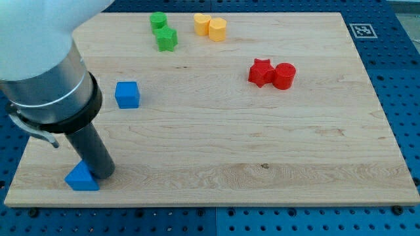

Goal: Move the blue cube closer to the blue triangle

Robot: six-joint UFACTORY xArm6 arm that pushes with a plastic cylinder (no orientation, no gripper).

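Note:
The blue cube (127, 94) sits on the wooden board at the view's left, about mid-height. The blue triangle (81, 177) lies near the board's bottom-left corner. My tip (104, 174) rests on the board right beside the triangle, on its right side, seemingly touching it. The cube is well above the tip and slightly to its right, apart from it. The arm's grey body covers the view's upper left.
A green cylinder (158, 21) and a green star (167, 39) sit at the top, left of centre. Two yellow blocks (202, 24) (217, 29) sit at the top centre. A red star (260, 72) and a red cylinder (285, 75) sit right of centre. Board edge (197, 202) runs along the bottom.

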